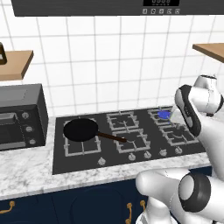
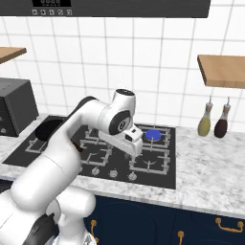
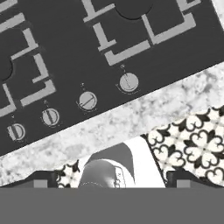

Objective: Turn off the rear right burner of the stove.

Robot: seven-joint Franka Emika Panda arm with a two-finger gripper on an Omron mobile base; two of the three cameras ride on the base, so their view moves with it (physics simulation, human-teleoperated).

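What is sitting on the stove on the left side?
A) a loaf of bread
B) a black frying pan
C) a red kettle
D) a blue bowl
B: a black frying pan rests on the rear left grate of the stove, its handle pointing toward the middle.

Stove (image 1: 87, 159) set into desk (image 1: 26, 177), with toaster oven (image 1: 22, 116) on desk to left and two bottles (image 2: 213, 122) on desk to right. Pan (image 1: 81, 130) on rear left grate; rear right burner (image 1: 164, 114) behind front right grate. Knob row (image 3: 87, 100) along stove front edge, shelves (image 2: 222, 69) on wall above both sides.
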